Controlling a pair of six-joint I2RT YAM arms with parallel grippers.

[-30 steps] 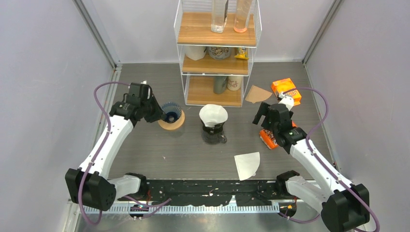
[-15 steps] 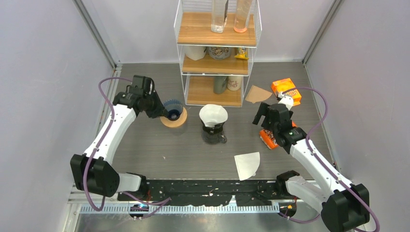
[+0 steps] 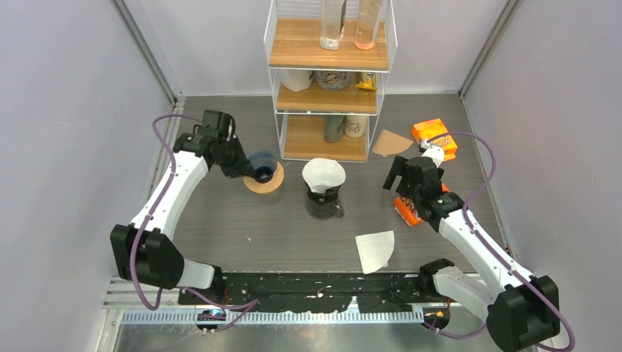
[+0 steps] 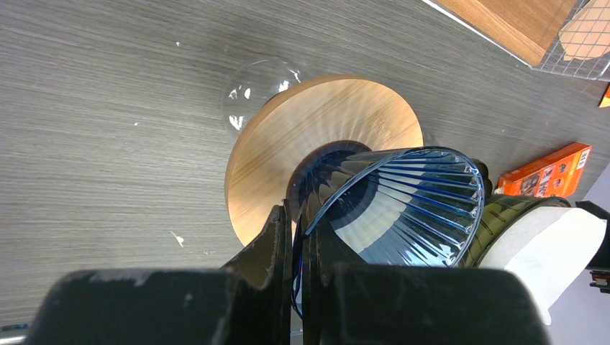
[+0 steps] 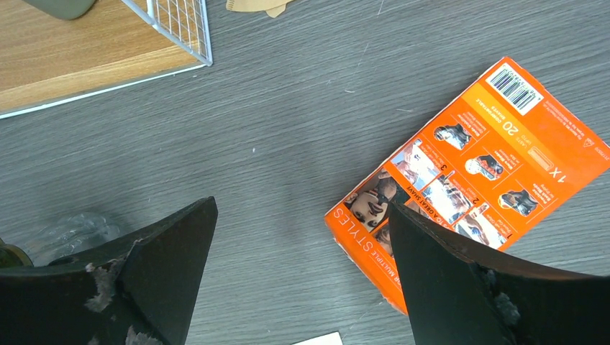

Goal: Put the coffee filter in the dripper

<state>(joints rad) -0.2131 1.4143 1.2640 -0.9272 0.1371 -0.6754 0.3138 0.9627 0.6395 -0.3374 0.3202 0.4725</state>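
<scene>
Plainly, the filter [image 3: 375, 249] lies flat on the surface [image 3: 242, 235], well apart from the dripper [image 4: 403, 201], whose rim the left gripper [image 4: 298, 230] pinches, arm reaching far forward. Steadying the dripper seems the step in hand; next the right gripper [image 5: 302, 244], wide open and empty over a box [image 5: 475, 180], should fetch the filter.

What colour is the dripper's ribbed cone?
The dripper is see-through blue with fine ribs; the left wrist view shows it best.
</scene>
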